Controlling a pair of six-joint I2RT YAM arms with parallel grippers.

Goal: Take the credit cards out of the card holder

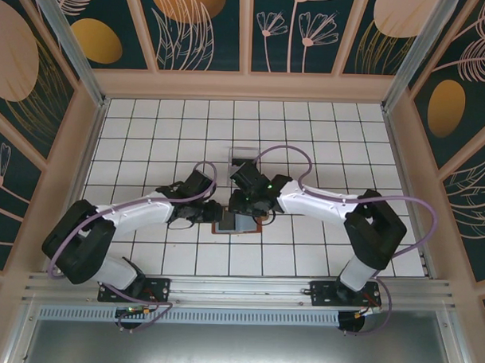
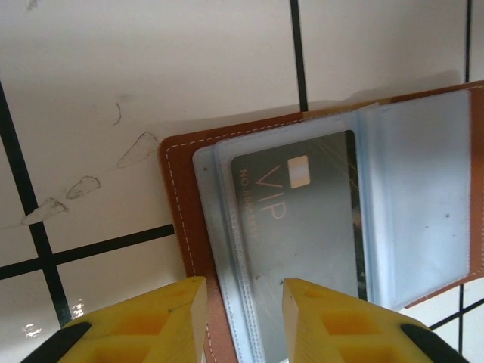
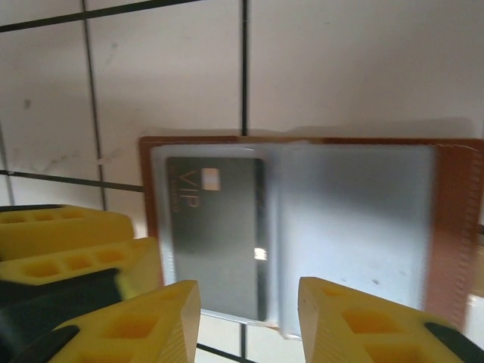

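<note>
The brown card holder (image 1: 235, 224) lies open and flat on the tiled table between both arms. Its brown edge (image 2: 178, 204) frames clear grey-blue sleeves. A dark credit card (image 2: 302, 219) marked VIP sits inside the left sleeve. My left gripper (image 2: 243, 293) hovers open over the holder's left edge, its yellow fingers (image 2: 151, 318) straddling the stitched border and sleeve edges. The right gripper (image 3: 249, 296) is open too, above the near edge of the holder (image 3: 457, 227), with the dark card (image 3: 215, 234) and the centre fold between its fingers. Nothing is gripped.
A small clear acrylic stand (image 1: 243, 158) stands just behind the holder in the top view. The left gripper's yellow fingers (image 3: 68, 242) crowd the left side of the right wrist view. White tiled table (image 1: 149, 122) reaches out to the framed walls.
</note>
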